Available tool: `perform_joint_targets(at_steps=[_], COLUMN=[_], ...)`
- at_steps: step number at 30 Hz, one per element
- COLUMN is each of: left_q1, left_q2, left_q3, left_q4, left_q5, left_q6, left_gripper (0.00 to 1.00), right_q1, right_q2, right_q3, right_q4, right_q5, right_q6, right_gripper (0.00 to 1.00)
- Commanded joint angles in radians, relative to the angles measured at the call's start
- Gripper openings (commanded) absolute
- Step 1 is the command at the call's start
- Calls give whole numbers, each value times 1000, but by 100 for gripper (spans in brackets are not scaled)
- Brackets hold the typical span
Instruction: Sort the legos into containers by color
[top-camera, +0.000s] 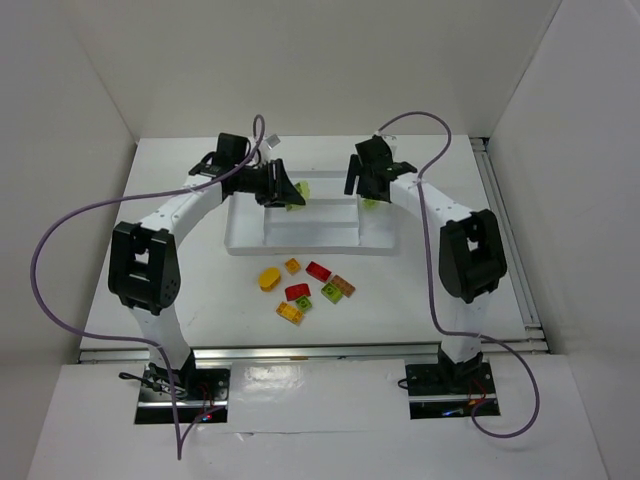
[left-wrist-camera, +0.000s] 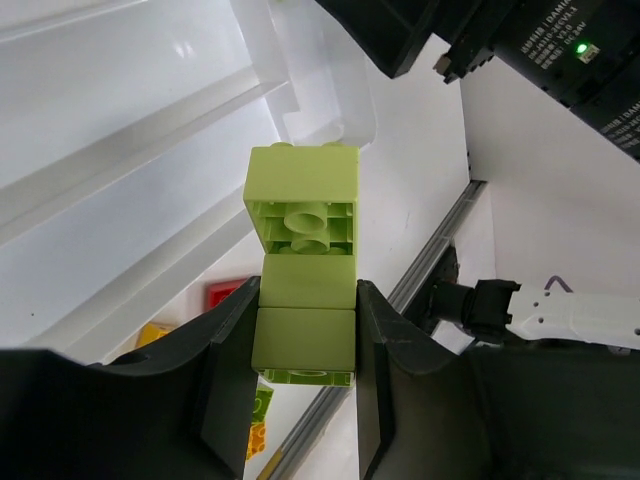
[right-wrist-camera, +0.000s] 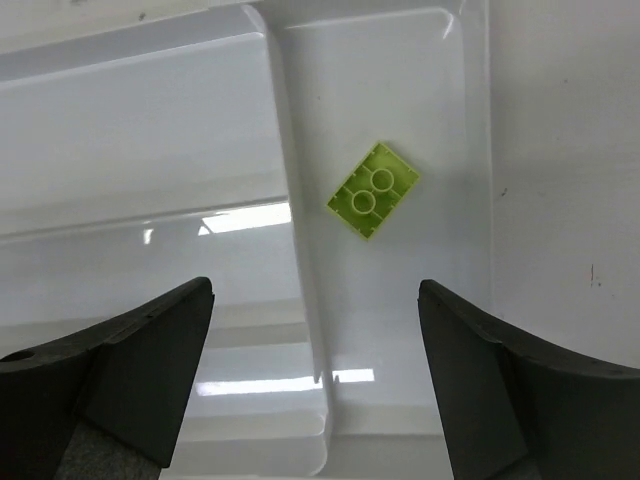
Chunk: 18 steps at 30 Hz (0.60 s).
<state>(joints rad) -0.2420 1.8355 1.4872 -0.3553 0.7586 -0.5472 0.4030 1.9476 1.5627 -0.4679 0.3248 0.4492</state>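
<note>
The white tray (top-camera: 245, 240) lies at mid-table. My left gripper (top-camera: 288, 191) hangs over its left part, shut on a pale green brick (top-camera: 299, 190). In the left wrist view this brick (left-wrist-camera: 303, 250) is two stacked blocks clamped between the fingers (left-wrist-camera: 305, 335), above the tray (left-wrist-camera: 120, 150). My right gripper (top-camera: 367, 188) is open and empty over the tray's right end. Its wrist view (right-wrist-camera: 315, 330) shows a flat pale green brick (right-wrist-camera: 372, 190) lying in the rightmost compartment (right-wrist-camera: 440, 120). Several loose bricks lie in front of the tray: yellow oval (top-camera: 269, 278), orange (top-camera: 292, 266), red (top-camera: 318, 271), brown (top-camera: 343, 287), bright green (top-camera: 329, 293).
A second red brick (top-camera: 298, 292) and a yellow brick (top-camera: 290, 311) lie nearest the arms. A raised divider (right-wrist-camera: 290, 200) runs left of the flat brick. Metal rails border the table at the near edge (top-camera: 300, 350) and on the right (top-camera: 510, 250).
</note>
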Motion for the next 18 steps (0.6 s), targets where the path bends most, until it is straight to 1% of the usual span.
perform_joint_targets(at_steps=[1, 2, 3, 4, 5, 6, 9, 11, 15, 16, 18], left_q1=[-20, -29, -29, -54, -54, -65, -74, -83, -92, -92, -101], left_q2=[-4, 10, 10, 25, 40, 41, 79, 79, 88, 88, 88], left_q3=[54, 64, 64, 76, 90, 90, 111, 111, 111, 111, 111], left_q4=[-8, -8, -8, -8, -8, -8, -8, -8, -8, -8, -17], left_q5=[45, 54, 54, 65, 77, 77, 88, 97, 107, 107, 107], left_q6=[62, 72, 82, 82, 82, 92, 101, 101, 101, 101, 101], left_gripper=[0, 0, 0, 0, 0, 0, 0, 0, 0, 0, 0], right_q1=[-4, -13, -13, -13, -13, -13, -13, -13, 19, 19, 43], right_q2=[-163, -191, -216, -251, -262, -262, -300, -312, -302, -288, -276], right_q3=[-18, -57, -76, -93, -117, -118, -156, -170, -156, -142, -121], right_q4=[44, 70, 92, 132, 149, 158, 205, 233, 233, 233, 223], right_q5=[-85, -134, -233, -286, -337, -415, -504, -530, -569, -569, -569], right_q6=[11, 22, 22, 35, 36, 49, 62, 71, 60, 48, 39], right_gripper=[90, 90, 92, 94, 98, 98, 99, 99, 90, 86, 83])
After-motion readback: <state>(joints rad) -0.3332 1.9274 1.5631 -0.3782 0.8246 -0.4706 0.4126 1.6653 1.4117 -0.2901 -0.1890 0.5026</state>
